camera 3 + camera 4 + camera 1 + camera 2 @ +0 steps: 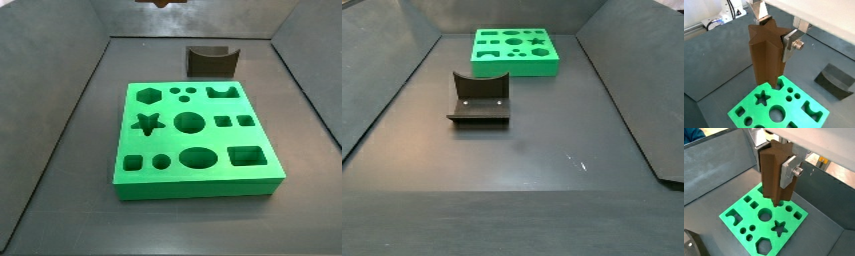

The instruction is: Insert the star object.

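1 gripper (776, 37) clamped on 1 star object (766, 55), held upright above 1 green block (779, 107). Block has 1 star hole (147, 123) among approx 11 shaped holes. 1 fixture (480, 98) on floor, well apart.

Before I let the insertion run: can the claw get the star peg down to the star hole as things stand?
Probably yes. The claw holds the star peg upright above the green block, and nothing covers the star hole, though the peg hangs off to one side.

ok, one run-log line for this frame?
gripper: shut on star object | held upright above green block | star hole empty | not inserted
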Controlling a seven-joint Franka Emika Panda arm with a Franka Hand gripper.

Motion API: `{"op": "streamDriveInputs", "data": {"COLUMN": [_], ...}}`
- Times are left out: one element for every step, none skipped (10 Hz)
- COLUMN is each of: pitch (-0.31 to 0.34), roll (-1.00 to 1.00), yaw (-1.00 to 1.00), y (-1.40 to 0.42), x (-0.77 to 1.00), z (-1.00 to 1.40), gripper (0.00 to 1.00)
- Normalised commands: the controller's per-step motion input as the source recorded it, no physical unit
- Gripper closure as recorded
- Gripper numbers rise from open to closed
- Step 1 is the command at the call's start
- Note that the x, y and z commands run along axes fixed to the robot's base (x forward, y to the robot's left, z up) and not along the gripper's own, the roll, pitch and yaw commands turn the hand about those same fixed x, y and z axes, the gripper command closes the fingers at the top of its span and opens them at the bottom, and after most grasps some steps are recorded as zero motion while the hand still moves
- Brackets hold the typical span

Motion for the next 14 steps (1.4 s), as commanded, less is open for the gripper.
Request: {"op": "streamDriveInputs", "data": {"pitch": [-0.020, -0.020, -0.020, -0.019, -0.017, -0.019, -0.043, -0.049, -0.011, -0.014, -0.024, -0.023, -0.013, -0.016], "roll": [0.08, 0.08, 0.07, 0.06, 0.07, 0.09, 0.07, 0.07, 0.03, -0.01, -0.10, -0.05, 0.00, 0.04], "yaw": [0.02, 0.02, 0.03, 0.02, 0.01, 0.01, 0.00, 0.00, 0.00, 0.00, 0.00, 0.00, 0.00, 0.01], "y": [0.00, 0.00, 0.00, 0.00, -0.01, -0.01, -0.07, -0.11, -0.10, -0.08, -0.01, 0.00, 0.00, 0.00], "x": [-0.05, -0.05, -0.06, -0.05, 0.00, 0.00, 0.00, 0.03, 0.16, 0.21, 0.18, 0.07, 0.00, -0.04], "z": [-1.00, -1.00, -1.00, -1.00, -1.00, -1.00, -1.00, -1.00, -1.00, -0.86, -0.72, -0.71, -0.73, -0.63], "gripper": [1.00, 1.00, 1.00, 1.00, 1.00, 1.00, 1.00, 1.00, 1.00, 1.00, 1.00, 1.00, 1.00, 1.00]}}
